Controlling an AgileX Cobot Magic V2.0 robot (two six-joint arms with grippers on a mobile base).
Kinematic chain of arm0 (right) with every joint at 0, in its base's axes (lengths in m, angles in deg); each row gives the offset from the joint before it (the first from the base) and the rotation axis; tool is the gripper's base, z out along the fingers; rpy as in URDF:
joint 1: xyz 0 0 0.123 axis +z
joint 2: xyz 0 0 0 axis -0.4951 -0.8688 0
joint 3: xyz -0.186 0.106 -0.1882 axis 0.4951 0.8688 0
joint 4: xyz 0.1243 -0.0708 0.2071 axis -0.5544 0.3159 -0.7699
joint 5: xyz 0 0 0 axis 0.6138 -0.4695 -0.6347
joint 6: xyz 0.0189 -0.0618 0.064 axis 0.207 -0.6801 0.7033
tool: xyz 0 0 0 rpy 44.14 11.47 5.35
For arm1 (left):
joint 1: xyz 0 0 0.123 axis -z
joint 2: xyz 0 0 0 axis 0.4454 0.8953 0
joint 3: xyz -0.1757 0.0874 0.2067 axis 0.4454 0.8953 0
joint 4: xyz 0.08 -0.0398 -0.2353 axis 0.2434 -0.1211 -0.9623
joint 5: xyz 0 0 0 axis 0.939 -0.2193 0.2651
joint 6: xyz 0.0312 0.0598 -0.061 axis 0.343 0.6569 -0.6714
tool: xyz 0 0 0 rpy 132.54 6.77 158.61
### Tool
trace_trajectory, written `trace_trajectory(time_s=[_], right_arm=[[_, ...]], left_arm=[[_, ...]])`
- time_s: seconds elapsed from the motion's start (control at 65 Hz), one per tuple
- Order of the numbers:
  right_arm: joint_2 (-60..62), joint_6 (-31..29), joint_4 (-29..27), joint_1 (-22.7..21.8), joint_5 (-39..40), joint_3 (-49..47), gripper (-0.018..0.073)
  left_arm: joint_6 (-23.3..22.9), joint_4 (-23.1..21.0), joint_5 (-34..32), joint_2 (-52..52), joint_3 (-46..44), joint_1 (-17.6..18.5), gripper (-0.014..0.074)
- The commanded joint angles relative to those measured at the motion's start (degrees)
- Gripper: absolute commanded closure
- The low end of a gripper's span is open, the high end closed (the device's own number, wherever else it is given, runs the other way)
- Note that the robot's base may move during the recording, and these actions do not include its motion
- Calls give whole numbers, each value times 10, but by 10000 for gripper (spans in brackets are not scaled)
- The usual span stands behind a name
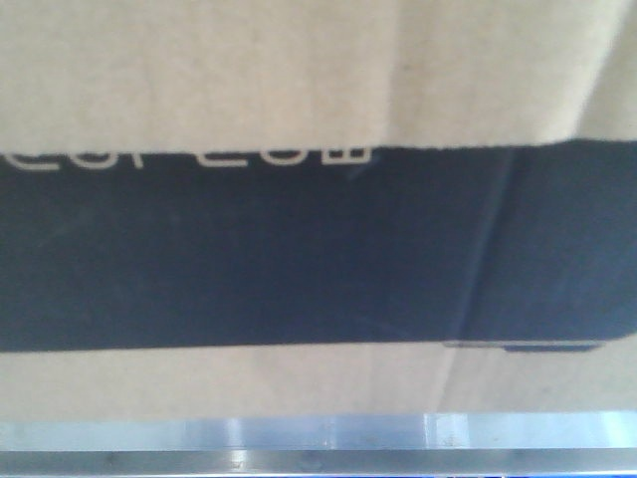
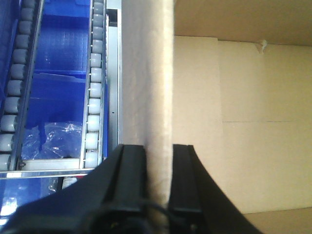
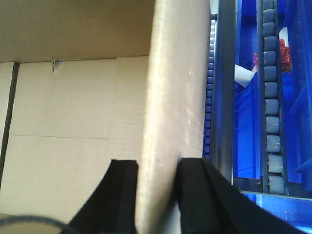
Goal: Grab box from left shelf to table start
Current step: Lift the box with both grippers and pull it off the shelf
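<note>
Though brown, box (image 1: 299, 80) black-banded.

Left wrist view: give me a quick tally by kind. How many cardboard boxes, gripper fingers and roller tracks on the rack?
brown corrugated cardboard box: 1
black left gripper fingers: 2
grey roller tracks: 2
Total: 5

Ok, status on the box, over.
Both clamped: left gripper on box wall, right gripper on opposite wall. Box at left shelf rail. No obstruction seen.
</note>
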Motion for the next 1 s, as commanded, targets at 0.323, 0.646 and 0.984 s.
trace_trajectory(time_s=[0.323, 0.646, 0.984], right_arm=[[-3, -3, 103, -6, 61, -19, 493], [-3, -3, 115, -6, 61, -19, 493], [-15, 2, 117, -6, 61, -19, 493]], left_arm=[[-3, 35, -94, -1, -21, 2, 699], [-5, 41, -98, 39, -21, 2, 699], [-77, 74, -89, 55, -21, 2, 699]])
